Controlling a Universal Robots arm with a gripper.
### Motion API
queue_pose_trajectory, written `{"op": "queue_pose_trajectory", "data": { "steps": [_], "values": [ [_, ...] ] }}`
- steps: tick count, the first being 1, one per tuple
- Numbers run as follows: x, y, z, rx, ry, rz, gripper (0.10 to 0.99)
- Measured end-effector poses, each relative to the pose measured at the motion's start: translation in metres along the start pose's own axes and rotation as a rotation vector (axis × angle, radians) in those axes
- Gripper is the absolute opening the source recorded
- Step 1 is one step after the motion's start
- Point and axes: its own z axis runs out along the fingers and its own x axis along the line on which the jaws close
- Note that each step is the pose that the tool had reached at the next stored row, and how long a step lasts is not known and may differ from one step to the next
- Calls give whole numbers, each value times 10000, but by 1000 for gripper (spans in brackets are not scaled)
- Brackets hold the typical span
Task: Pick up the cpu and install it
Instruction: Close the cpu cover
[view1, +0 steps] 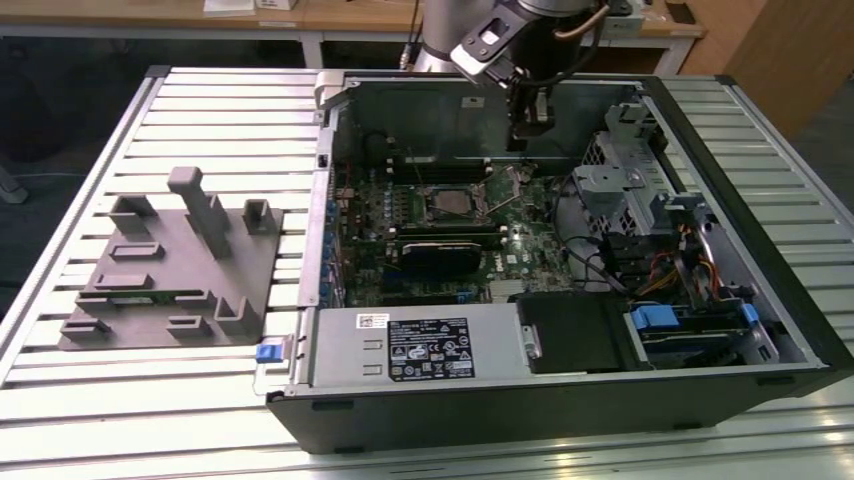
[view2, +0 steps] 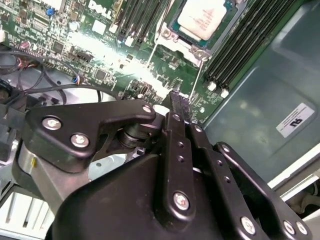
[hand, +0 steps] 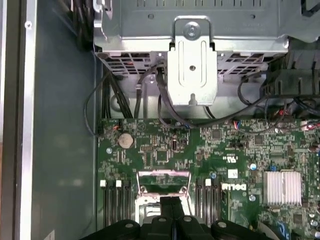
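CPU (view2: 202, 19) lies flat inside the socket (view2: 196, 50) on the motherboard (view2: 100, 47), its pale metal top facing up and level with the socket frame around it. From this, the carrying and placing look done. Whether the socket's retention lever is locked down I cannot tell, so that part may be left.

The gripper (view2: 179, 107) holds nothing. In both wrist views its two black fingers are pressed together with no gap and no chip between them. It hangs above the board, just beside the socket rather than over it, clear of the CPU and touching nothing.

In the exterior view the arm reaches in over the open computer case (view1: 747, 130) from its far side. The wrist is bent so that the fingers point down at the board, beyond the socket and slightly to the exterior view's right of it.
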Motion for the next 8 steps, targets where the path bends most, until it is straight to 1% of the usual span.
{"op": "queue_pose_trajectory", "data": {
  "steps": [6,8],
  "values": [
    [-2,18,98,1,-1,-10,106],
    [-2,42,116,1,1,-16,106]
  ]
}}
